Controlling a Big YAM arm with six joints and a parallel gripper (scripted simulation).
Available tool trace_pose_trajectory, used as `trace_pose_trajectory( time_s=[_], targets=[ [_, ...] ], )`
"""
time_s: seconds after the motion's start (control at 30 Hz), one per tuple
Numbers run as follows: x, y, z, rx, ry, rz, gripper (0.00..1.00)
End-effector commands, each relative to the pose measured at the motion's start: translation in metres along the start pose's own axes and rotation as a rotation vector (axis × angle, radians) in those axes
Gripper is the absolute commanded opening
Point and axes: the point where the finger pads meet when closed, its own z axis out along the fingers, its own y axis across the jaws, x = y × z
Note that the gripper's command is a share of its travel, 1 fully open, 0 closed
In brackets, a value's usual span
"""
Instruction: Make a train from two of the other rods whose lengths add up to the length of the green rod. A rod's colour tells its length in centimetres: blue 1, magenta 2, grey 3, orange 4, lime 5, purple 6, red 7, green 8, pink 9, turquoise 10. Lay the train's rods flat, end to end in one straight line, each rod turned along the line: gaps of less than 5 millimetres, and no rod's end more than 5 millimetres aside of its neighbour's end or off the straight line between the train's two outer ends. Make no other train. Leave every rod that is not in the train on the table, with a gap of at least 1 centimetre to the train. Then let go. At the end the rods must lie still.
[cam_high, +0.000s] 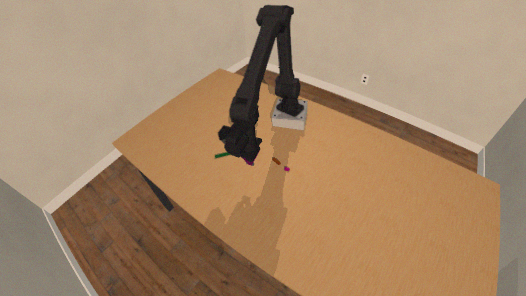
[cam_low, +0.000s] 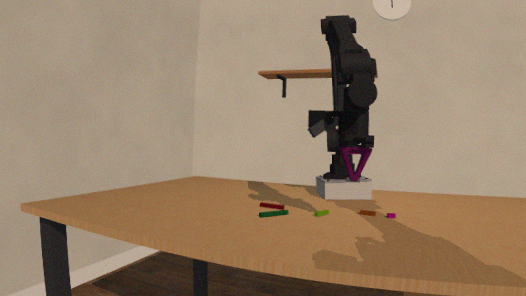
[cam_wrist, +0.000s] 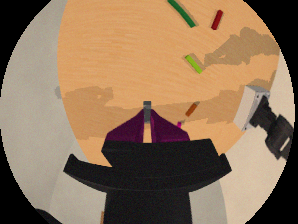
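While the arm hangs well above the table, the gripper points straight down, with its purple fingers pinched nearly together on something small. In the wrist view a little grey stub pokes out right at the fingertips, so I'd call that the grey rod, clamped and up in the air. From the exterior view I can't make it out at all, since the fingers come to a point in front of the grey base block.

Everything else lies flat on the wood. Going by the exterior view:

- The green rod is farthest left, on the near side.
- The red rod sits just behind it, at a clear angle to it. They're close, but there's a sliver of table between them.
- The lime rod is off to the right of those two, on its own.
- The orange rod is further right again.
- The magenta rod is near the orange one's right end, though the two aren't touching.

From the top view the gripper sits over the stretch between the green rod and the orange one, and the arm hides the lime and red rods. On the far wall there's a wooden shelf behind the arm.
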Motion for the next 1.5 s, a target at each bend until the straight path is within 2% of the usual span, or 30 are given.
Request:
trace_pose_trajectory(
  time_s=[0.0, 0.13, 0.17, 0.2, 0.53, 0.6, 0.8, 0.87, 0.97, 1.47],
  targets=[
    [-0.006, 0.003, 0.008, 0.001, -0.005, 0.031, 0.03],
    [-0.006, 0.003, 0.013, 0.001, -0.005, 0.031, 0.03],
    [-0.007, 0.014, 0.008, -0.023, -0.006, 0.032, 0.03],
    [-0.006, 0.003, 0.019, 0.001, -0.005, 0.031, 0.03],
    [-0.006, 0.002, 0.063, 0.002, -0.005, 0.009, 0.03],
    [-0.006, 0.007, 0.068, -0.007, -0.005, 0.009, 0.03],
    [-0.006, 0.002, 0.083, 0.003, -0.005, 0.009, 0.03],
    [-0.006, 0.008, 0.084, -0.01, -0.005, 0.009, 0.03],
    [-0.006, 0.002, 0.09, 0.001, -0.005, 0.009, 0.03],
    [-0.006, 0.006, 0.089, -0.002, -0.005, 0.009, 0.03]
  ],
)
